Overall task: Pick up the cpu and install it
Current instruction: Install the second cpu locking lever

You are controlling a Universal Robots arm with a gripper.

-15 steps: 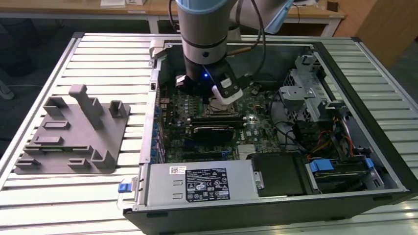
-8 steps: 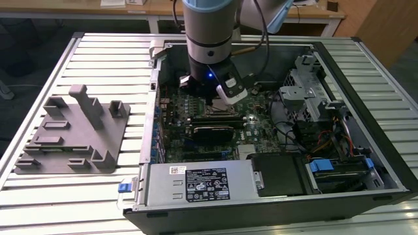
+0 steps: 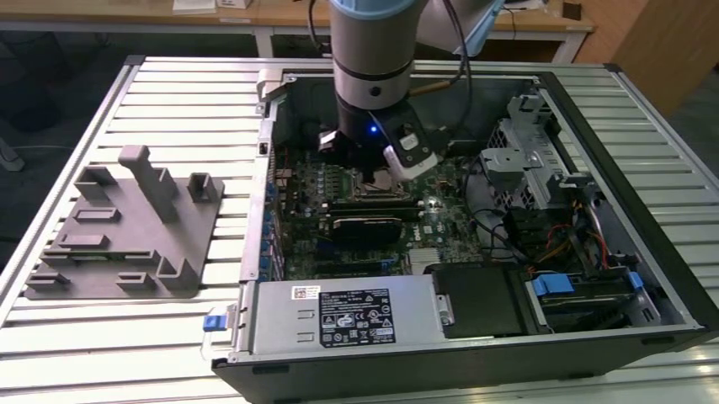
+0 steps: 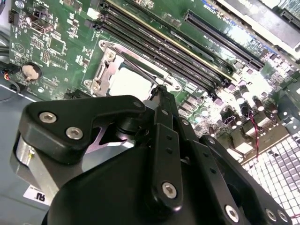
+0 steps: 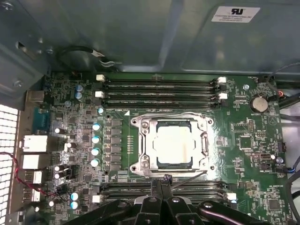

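Slatted metal table [image 3: 168,93], wooden desk [image 3: 540,21] behind.

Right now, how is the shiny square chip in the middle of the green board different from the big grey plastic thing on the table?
The cpu is small, flat and silvery; the fixture tray is large, dull grey, with posts sticking up. The cpu sits in its socket on the motherboard inside the computer case; the fixture tray lies outside on the slatted table. Both lie flat.

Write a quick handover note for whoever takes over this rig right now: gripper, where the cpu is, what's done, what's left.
Gripper: hanging just above the motherboard, at the socket's edge; nothing visible in it.
The cpu lies flat in the socket frame, also seen in the second wrist view.
Done: cpu placed in the socket.
Left: confirm seating; whether the socket is latched cannot be told.
Grey fixture tray sits outside the case.
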